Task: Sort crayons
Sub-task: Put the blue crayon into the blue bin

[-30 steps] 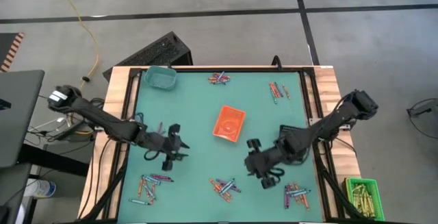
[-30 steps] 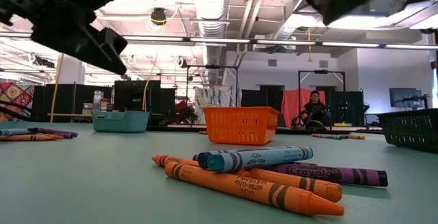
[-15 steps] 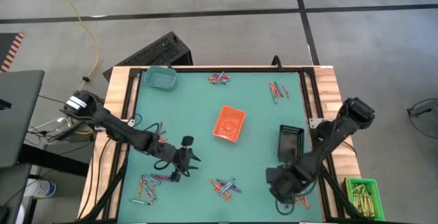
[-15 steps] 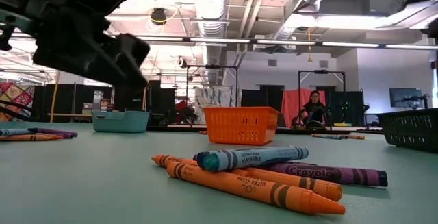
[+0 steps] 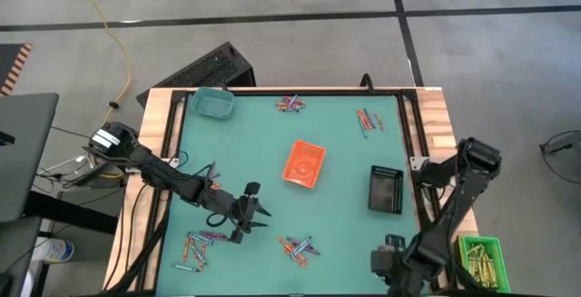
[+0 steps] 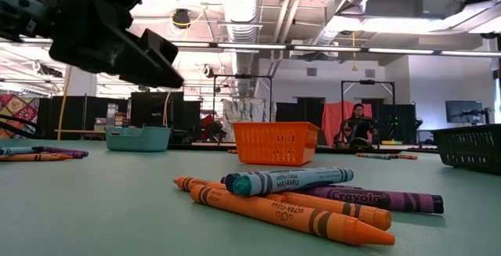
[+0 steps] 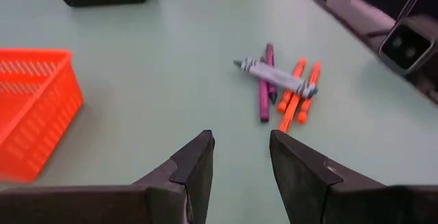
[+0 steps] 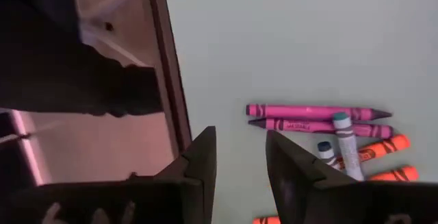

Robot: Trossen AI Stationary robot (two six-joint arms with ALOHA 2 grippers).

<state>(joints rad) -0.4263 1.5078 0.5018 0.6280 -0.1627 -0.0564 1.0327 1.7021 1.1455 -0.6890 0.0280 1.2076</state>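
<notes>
having swung to the table's near right corner, right gripper partly cut off, fingers apart, empty; left gripper open, empty, short of the near-centre crayons.

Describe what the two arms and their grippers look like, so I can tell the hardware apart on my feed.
Both arms are dark, jointed links. The left arm carries a white patch near its base and thin cables along it. The left gripper and the right gripper each have two dark, flat, wedge-shaped fingers. The right arm looks plain black.
</notes>
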